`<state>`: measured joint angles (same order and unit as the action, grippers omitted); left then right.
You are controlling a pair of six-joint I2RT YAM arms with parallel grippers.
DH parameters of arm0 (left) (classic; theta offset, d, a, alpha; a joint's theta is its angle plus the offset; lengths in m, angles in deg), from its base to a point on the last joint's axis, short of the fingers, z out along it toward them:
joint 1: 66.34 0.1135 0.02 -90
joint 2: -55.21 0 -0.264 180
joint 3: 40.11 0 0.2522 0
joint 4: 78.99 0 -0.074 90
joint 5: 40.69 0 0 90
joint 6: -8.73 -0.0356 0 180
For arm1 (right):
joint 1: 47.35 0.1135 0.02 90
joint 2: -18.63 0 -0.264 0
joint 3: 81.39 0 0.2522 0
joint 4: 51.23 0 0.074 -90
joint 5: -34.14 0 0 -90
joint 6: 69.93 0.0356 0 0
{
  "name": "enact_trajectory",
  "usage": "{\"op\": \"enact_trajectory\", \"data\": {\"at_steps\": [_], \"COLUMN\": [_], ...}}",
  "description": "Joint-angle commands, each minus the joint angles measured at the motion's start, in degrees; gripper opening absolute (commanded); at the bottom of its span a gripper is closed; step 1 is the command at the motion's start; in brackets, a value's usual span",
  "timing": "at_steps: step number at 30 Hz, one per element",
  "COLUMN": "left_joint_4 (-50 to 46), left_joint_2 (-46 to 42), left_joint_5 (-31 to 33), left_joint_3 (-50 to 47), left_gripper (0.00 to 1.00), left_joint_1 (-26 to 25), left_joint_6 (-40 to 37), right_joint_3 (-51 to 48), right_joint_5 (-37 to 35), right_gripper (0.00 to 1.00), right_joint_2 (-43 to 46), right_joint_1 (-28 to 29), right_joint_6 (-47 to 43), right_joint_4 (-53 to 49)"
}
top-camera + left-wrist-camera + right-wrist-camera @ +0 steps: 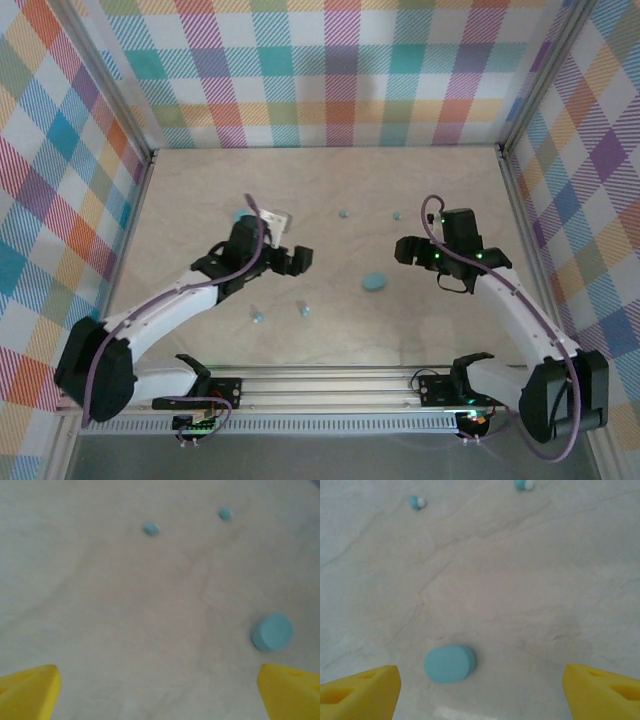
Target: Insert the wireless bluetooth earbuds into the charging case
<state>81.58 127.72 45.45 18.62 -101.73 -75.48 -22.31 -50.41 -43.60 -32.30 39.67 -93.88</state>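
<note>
A shut light-blue oval charging case (pixel 375 282) lies mid-table between my two grippers. In the right wrist view the case (pixel 450 663) sits just ahead of the left fingertip. In the left wrist view the case (pixel 272 631) is above the right fingertip. Two tiny blue earbuds (pixel 343 213) (pixel 397 214) lie farther back, and two more (pixel 257 316) (pixel 302 311) lie near the front. My left gripper (pixel 303 260) (pixel 160 697) is open and holds nothing. My right gripper (pixel 407 250) (pixel 480 692) is also open and holds nothing.
A second light-blue piece (pixel 243 214) lies behind my left wrist, partly hidden by the cable. Checked walls enclose the table on three sides. Two earbuds (pixel 150 529) (pixel 225 513) show far ahead in the left wrist view.
</note>
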Motion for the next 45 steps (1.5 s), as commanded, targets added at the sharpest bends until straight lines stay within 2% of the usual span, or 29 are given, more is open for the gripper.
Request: {"op": "enact_trajectory", "data": {"at_steps": [1, 5, 9, 12, 17, 20, 29, 35, 39, 42, 45], "left_joint_4": [0.1, 5.7, 20.4, 21.7, 25.6, 29.4, 31.7, 34.4, 34.1, 32.5, 28.0], "left_joint_2": [3.0, 4.4, 1.8, 1.2, 1.8, 0.9, 2.3, 3.8, 3.5, 3.4, 3.9], "left_joint_5": [0.5, -0.1, -1.6, -4.6, -9.1, -8.4, -6.6, -7.0, -7.2, -7.9, -7.9], "left_joint_3": [2.4, -0.4, -10.1, -12.3, -14.9, -16.8, -17.8, -18.1, -18.0, -17.3, -15.2], "left_gripper": [1.00, 1.00, 1.00, 1.00, 0.98, 0.97, 0.96, 0.94, 0.93, 0.92, 0.88], "left_joint_1": [-5.0, -7.0, -7.2, -7.3, -7.9, -7.9, -7.9, -7.9, -7.9, -7.9, -8.0], "left_joint_6": [-1.8, -4.2, -6.7, -9.6, -13.7, -14.9, -16.6, -16.8, -17.2, -18.0, -18.7], "right_joint_3": [0.0, 3.7, 7.4, 8.1, 11.6, 14.3, 15.3, 15.7, 15.4, 15.7, 17.6], "right_joint_5": [-0.9, -7.8, -13.7, -15.2, -13.1, -11.5, -9.6, -9.3, -7.6, -6.2, -6.8], "right_gripper": [0.84, 0.91, 0.94, 0.95, 0.97, 0.97, 0.97, 0.97, 0.97, 0.97, 0.97], "right_joint_2": [0.8, -5.2, -12.0, -15.9, -23.3, -27.8, -35.3, -36.9, -32.8, -31.3, -33.7], "right_joint_1": [3.7, 11.0, 17.4, 19.9, 20.6, 20.6, 20.6, 20.6, 20.4, 20.0, 19.9], "right_joint_6": [2.1, 1.1, 2.0, 2.2, 0.7, 0.2, -0.5, -0.2, 0.0, -1.8, -4.0], "right_joint_4": [-6.3, -10.6, -12.9, -11.0, -8.5, -9.1, -8.1, -8.2, -8.0, -8.9, -11.9]}}
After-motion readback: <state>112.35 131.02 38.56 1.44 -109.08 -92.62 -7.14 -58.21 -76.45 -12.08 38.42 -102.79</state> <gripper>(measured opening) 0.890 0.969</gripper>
